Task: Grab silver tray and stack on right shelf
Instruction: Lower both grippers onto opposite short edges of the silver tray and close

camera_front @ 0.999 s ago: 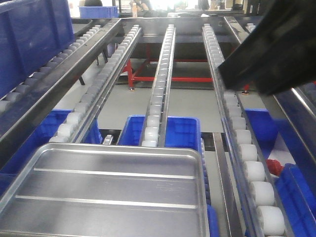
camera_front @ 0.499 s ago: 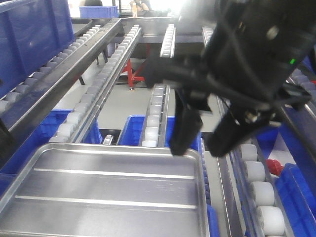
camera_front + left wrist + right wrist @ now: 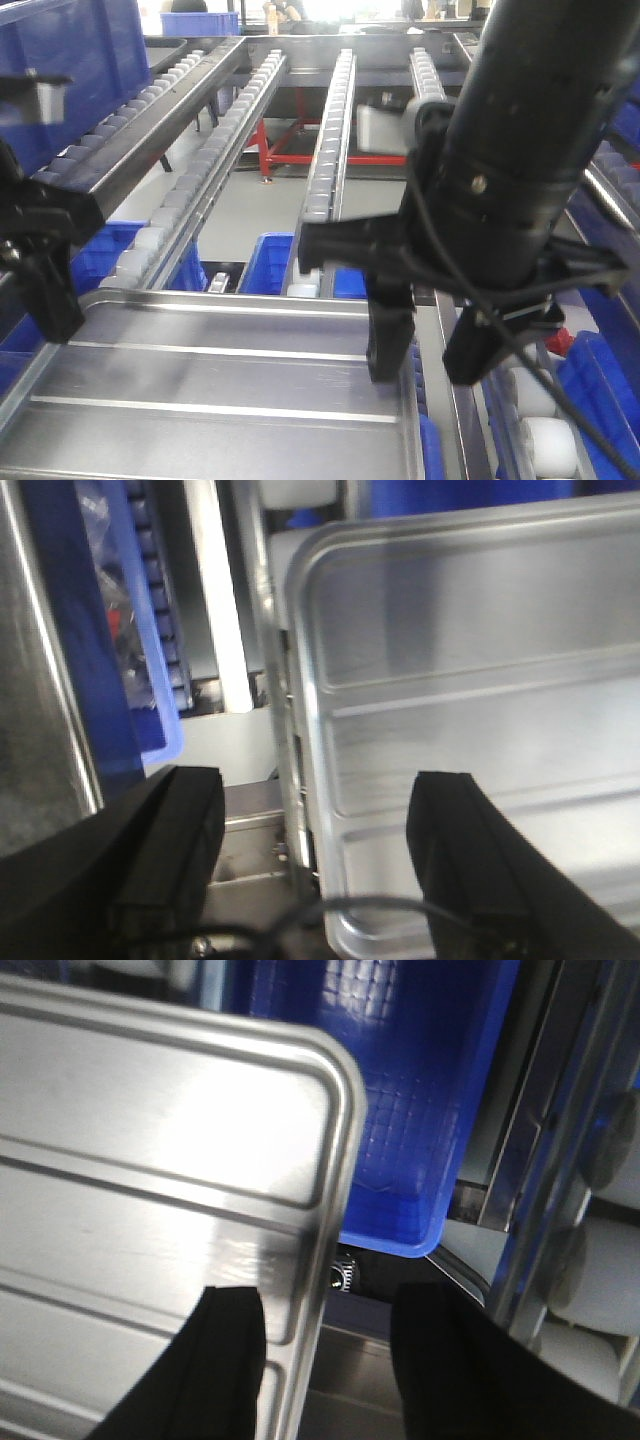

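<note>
At the silver tray's (image 3: 220, 400) side rims, both arms reach steeply down: left gripper (image 3: 318, 785) straddles the left rim, right gripper (image 3: 330, 1305) the right, jaws spread wide; the tray lies flat above blue bins (image 3: 265, 262).

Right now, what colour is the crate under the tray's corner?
The crate is blue, with a moulded grid pattern; the right wrist view shows it best.

carrier: roller rack (image 3: 328, 135) | resting on it: silver tray (image 3: 220, 390), near end
</note>
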Tool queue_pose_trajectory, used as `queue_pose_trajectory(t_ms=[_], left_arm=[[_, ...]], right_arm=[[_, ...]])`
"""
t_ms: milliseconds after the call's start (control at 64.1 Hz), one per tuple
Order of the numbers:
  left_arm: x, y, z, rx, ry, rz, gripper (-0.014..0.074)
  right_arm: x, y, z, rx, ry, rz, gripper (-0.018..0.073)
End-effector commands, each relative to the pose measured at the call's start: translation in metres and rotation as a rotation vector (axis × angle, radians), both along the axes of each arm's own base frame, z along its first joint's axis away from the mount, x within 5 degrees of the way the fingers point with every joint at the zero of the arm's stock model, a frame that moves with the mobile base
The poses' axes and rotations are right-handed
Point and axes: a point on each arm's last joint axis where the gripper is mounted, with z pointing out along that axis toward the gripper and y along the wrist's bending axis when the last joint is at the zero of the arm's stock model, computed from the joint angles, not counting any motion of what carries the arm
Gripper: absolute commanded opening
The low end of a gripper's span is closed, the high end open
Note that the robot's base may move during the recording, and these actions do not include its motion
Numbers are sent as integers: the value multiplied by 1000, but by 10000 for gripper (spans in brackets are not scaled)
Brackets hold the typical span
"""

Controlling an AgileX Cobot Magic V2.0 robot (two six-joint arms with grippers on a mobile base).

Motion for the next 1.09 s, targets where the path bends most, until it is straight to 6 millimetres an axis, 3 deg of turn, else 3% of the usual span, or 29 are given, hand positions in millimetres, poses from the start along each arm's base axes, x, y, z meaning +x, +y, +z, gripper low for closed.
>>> queue_pose_trajectory(t_ms=[0,250,687,796,999,1077], left_arm=[[6,-4,11,-25,-61,10,317],[12,-7,0,-26,-49,27,317],[15,-9,-9,-20,-26,35,308],[15,-9,-9,-20,-26,35,222],[15,-10,-9,-21,-28,35,-64],[15,-10,-9,-23,-27,38,-99]], right_arm=[[5,5,13,41,-61,8,413],[8,7,1,22,-39,9,413],[9,8,0,28,-46,9,412],[9,8,0,26,-45,9,333],[9,8,-1,21,-39,9,65],[8,7,-1,13,-30,9,62]])
